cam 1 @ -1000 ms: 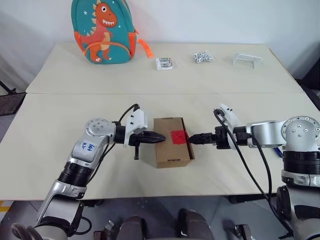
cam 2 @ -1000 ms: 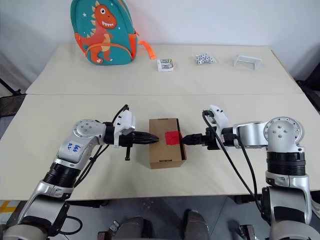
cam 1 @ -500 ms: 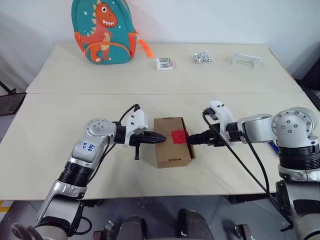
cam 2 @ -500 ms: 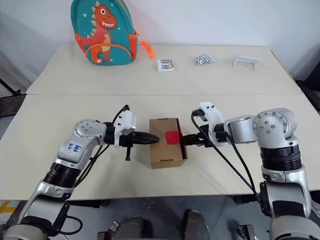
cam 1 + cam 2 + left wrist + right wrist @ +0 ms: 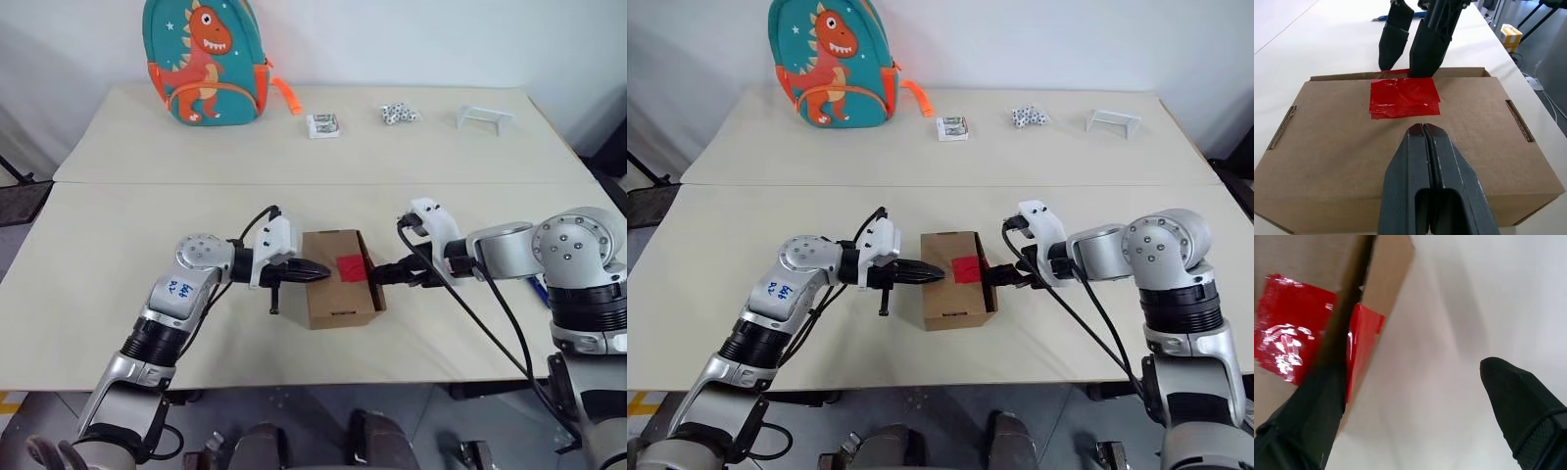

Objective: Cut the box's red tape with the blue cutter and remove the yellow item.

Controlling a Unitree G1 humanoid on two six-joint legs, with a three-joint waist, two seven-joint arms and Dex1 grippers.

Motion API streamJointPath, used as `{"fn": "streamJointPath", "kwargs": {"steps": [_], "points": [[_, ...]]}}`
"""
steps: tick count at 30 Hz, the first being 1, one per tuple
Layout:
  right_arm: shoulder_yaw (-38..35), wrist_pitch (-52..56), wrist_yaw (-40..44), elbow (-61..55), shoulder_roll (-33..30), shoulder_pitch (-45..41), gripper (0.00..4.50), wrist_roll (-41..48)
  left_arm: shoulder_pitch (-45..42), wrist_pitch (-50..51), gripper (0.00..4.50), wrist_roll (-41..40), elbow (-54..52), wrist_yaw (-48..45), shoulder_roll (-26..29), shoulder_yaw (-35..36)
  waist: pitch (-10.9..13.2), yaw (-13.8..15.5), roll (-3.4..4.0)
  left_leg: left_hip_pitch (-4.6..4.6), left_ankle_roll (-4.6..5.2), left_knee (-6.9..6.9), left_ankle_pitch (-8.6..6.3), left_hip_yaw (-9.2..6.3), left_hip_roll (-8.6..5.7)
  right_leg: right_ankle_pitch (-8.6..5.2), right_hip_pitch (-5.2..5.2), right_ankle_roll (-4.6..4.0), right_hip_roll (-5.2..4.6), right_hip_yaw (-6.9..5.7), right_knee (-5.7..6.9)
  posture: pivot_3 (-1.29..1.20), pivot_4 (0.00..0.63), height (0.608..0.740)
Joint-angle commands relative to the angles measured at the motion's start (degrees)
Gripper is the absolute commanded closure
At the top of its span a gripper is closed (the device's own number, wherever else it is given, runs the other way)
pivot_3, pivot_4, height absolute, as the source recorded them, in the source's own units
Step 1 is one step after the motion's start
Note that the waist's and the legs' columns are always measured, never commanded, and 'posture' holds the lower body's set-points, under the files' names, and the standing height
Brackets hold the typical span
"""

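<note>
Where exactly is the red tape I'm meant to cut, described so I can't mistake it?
On the near half of the long beige table sits a small brown cardboard box, flanked by the robot's two black pincers. The red tape is a glossy, wrinkled square patch on the box top at its right edge, with a separate piece across the gap on the box's side wall. They are the box's sole red marks, unlike the orange strap of the far teal dinosaur backpack.

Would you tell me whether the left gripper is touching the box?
Touching: in the left wrist view, the shut left gripper rests its tips on the box top.

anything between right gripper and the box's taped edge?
Nothing visible. The open right gripper is already at the box, one finger in the gap under the lid edge beside the red tape.
</note>
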Motion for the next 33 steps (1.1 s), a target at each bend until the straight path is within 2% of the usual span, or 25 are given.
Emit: {"fn": "streamJointPath", "kwargs": {"steps": [1, 10, 18, 24, 28, 33], "points": [[-0.42, 0.76, 0.46, 0.93, -2.90, 0.81, 0.04, -2.85, 1.98, 2.71, 4.50, 3.30, 1.25, 0.02, 1.55, -3.21, 0.00, -0.01, 0.00, 0.00, 0.00, 0.00, 0.00, 0.00, 0.00, 0.00, 0.00, 0.00, 0.00, 0.00, 0.00, 0.00, 0.150, 0.740], [-2.10, 0.76, 3.07, 2.89, -3.15, 1.91, 0.04, -4.05, 3.03, 2.56, 4.50, 3.32, 0.71, 0.30, 1.64, -4.14, -0.07, -0.27, 0.12, 0.04, 0.00, -0.03, 0.00, 0.02, 0.00, 0.00, -0.01, 0.00, 0.00, 0.01, -0.01, 0.00, 0.150, 0.740], [-3.89, -2.08, 7.04, -0.01, -1.51, 4.01, 0.04, -11.19, 2.92, 2.48, 4.50, 2.92, 0.06, 0.95, 1.89, -3.55, -0.08, -0.23, 0.12, 0.04, 0.00, -0.03, 0.00, 0.03, 0.01, 0.00, 0.00, 0.00, 0.00, 0.02, -0.03, 0.00, 0.150, 0.740], [-6.78, -7.33, 19.42, -3.32, -4.89, 6.20, 0.04, -10.03, 2.77, 2.21, 4.50, 2.64, -0.55, 0.80, 2.53, -3.02, -0.07, -0.24, 0.12, 0.04, 0.00, -0.04, 0.00, 0.07, 0.01, 0.00, 0.00, 0.00, 0.01, 0.03, -0.10, 0.00, 0.150, 0.740], [-10.23, -5.56, 28.89, 1.88, -8.61, 5.54, 0.04, -7.42, 2.48, 1.82, 4.50, 2.40, -0.47, 0.51, 2.76, -2.66, -0.07, -0.08, 0.12, 0.02, 0.00, -0.04, 0.00, 0.07, 0.01, 0.00, 0.06, 0.00, 0.01, 0.02, -0.25, 0.00, 0.150, 0.740], [-11.01, -1.30, 35.15, 10.17, -8.28, 3.91, 0.04, -6.98, 2.04, 1.03, 4.50, 2.04, -0.13, 0.12, 2.57, -2.11, -0.08, -0.31, 0.12, 0.05, 0.02, -0.04, 0.01, 0.11, 0.01, 0.00, 0.09, 0.00, 0.02, 0.03, -0.30, 0.00, 0.150, 0.740]]}}
